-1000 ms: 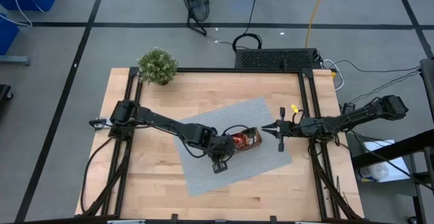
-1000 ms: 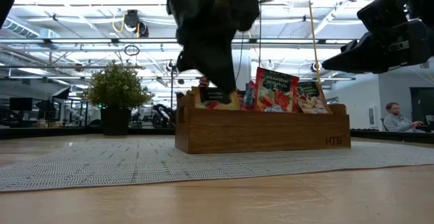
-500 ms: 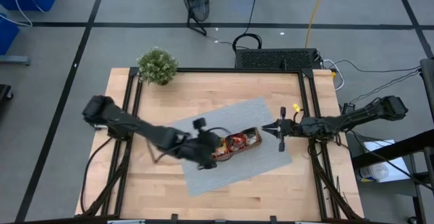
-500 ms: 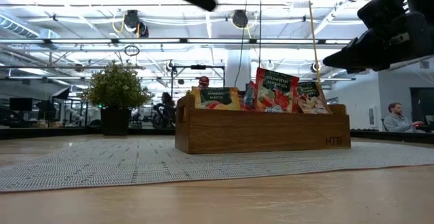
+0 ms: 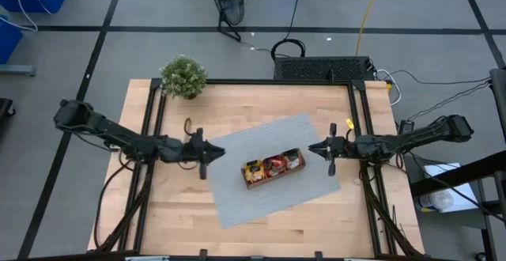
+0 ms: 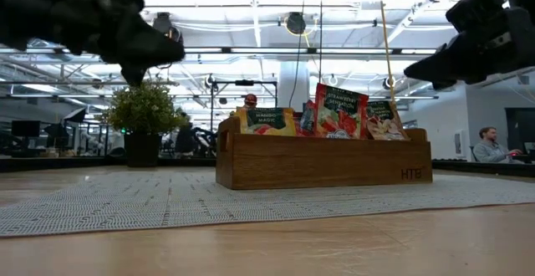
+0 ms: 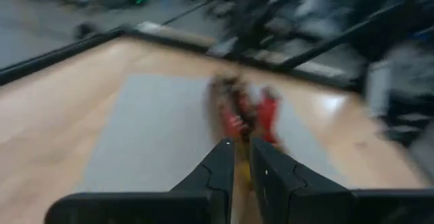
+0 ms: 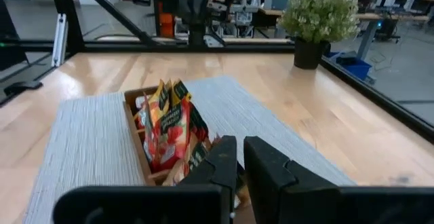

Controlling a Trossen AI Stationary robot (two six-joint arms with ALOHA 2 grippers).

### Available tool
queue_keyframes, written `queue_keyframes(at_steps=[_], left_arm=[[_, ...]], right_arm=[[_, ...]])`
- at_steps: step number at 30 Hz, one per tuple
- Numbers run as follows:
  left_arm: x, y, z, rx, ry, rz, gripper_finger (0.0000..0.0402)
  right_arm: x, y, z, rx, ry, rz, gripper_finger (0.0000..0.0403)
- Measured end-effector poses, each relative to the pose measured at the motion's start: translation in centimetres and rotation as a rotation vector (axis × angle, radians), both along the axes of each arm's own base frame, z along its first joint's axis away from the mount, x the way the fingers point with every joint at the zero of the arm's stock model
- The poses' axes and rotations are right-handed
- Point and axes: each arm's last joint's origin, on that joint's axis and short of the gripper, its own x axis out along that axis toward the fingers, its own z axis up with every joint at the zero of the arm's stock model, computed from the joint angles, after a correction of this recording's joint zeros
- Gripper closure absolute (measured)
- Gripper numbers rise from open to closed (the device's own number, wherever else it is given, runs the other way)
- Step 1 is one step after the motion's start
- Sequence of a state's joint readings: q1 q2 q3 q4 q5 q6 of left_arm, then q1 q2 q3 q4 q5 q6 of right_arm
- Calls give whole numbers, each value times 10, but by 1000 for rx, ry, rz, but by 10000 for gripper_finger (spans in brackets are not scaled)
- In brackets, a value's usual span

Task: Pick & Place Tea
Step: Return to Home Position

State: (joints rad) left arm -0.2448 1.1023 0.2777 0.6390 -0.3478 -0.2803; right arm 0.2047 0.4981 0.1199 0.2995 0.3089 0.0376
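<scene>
Tea sachets (image 5: 273, 166): all that we can see stand upright inside the wooden tray (image 5: 251, 184), which sits on the grey woven mat (image 5: 229, 194) near the middle of the desk (image 5: 182, 217).

- Low view: a yellow sachet at one end of the tray, a red one in the middle, and a darker one at the other end. All stick up above the tray wall.
- High view: we find no sachet lying loose on the mat or on the bare wood.

Progress (our judgement): the sorting looks finished, with nothing left to pick. What remains is only for the arms to park.

Hands:
- Left hand (image 5: 207, 153) hangs above the desk at the mat's left edge, well apart from the tray. In its wrist view the fingers are clenched to a thin slit with nothing between them.
- Right hand (image 5: 315, 147) is poised near the tray's right end, raised and not touching it. It is likewise clenched and empty.

Surface: a pale wooden top in a black frame. A small potted plant (image 5: 183, 76) stands at the far left corner.

Room: a grey floor with dark tape lines, and cables and a stand beyond the desk. The low view shows a high ceiling with bright lights. A seated person (image 6: 489, 145) is far off at the right.
</scene>
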Motion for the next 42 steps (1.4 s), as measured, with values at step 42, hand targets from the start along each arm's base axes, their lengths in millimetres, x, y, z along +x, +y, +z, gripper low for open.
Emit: queue_keyframes(at_steps=[42], left_arm=[[-77,56,-9,73,-232,-342,353]], right_arm=[[-34,-4,15,87,-289,100,402]])
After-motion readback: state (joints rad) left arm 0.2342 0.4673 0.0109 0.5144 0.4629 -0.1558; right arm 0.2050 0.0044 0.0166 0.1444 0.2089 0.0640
